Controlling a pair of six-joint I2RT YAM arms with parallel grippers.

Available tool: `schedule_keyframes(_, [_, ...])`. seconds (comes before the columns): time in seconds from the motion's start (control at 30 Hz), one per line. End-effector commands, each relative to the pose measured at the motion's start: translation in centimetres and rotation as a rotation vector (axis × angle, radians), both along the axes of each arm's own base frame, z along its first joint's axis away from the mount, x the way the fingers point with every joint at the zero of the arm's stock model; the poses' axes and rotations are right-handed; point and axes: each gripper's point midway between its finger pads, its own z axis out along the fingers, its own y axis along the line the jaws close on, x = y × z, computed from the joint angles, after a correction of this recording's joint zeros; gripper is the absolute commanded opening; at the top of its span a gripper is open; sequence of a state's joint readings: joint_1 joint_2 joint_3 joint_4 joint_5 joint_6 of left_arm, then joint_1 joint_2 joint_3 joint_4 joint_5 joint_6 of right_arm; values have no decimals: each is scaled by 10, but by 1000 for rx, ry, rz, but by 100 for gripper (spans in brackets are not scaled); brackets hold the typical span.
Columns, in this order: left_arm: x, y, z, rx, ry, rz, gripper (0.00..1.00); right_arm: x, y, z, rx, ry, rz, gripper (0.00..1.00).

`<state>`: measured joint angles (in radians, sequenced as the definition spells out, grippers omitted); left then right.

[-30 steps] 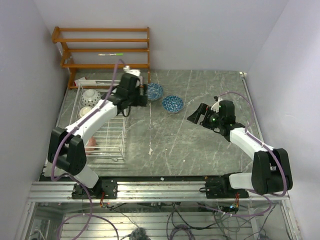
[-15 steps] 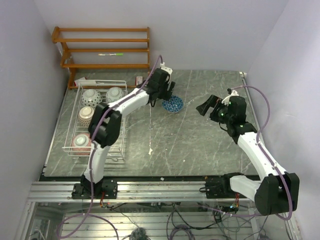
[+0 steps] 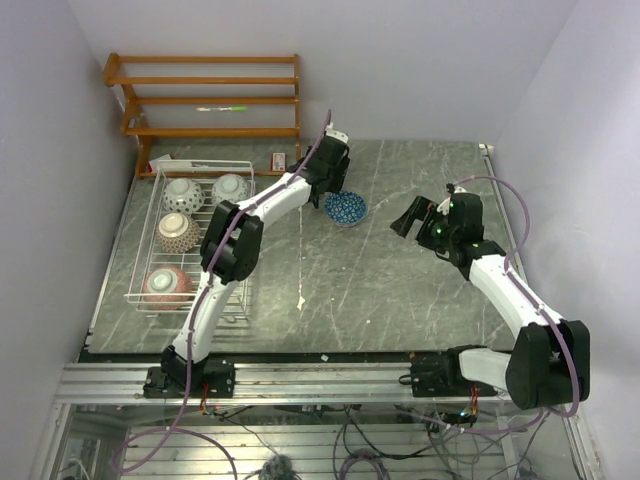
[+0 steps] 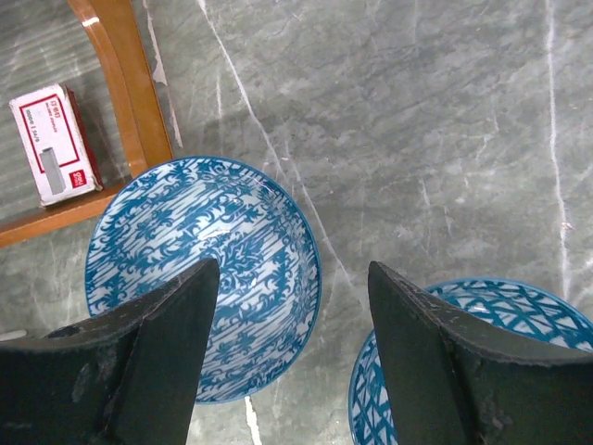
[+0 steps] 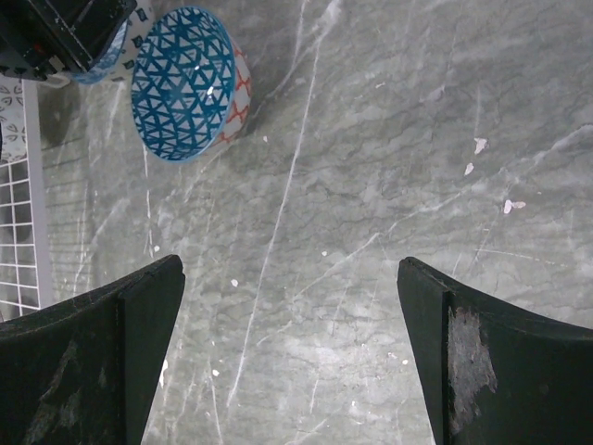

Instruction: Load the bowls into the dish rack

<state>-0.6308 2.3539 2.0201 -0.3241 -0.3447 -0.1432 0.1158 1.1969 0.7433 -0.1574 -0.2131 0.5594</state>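
Hovering wide open, left tool (image 4: 289, 269) frames a blue bowl (image 4: 185, 241) (hidden from overhead).

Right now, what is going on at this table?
Four bowls already sit in the rack. The left pincer is open above a blue bowl on the table, near the shelf, and is not yet gripping it. A second blue bowl sits beside the first one. The right pincer is open over bare table and holds nothing.
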Motion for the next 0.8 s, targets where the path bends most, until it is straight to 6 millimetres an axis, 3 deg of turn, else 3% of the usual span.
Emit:
schedule_keyframes(0.0, [11,-3,-11,-3,-19,46,76,3,-1,-8,1,1,12,100])
schedule_keyframes(0.1, [13,-1,-18,4,-8,63,64,2,0,-11,0,8,17,100])
schedule_keyframes(0.33, [12,8,-31,24,8,100,67,-1,-2,-19,-3,20,21,100])
schedule_keyframes(0.5, [6,19,-46,71,30,119,54,-3,-3,-19,-3,17,21,100])
schedule_keyframes(0.57, [2,22,-49,74,34,123,53,-3,-3,-19,-2,18,21,100])
schedule_keyframes(0.67, [-3,29,-51,83,33,134,50,-3,-3,-20,4,19,23,100])
schedule_keyframes(0.77, [-7,35,-39,78,9,148,44,-3,-4,-17,3,13,18,100])
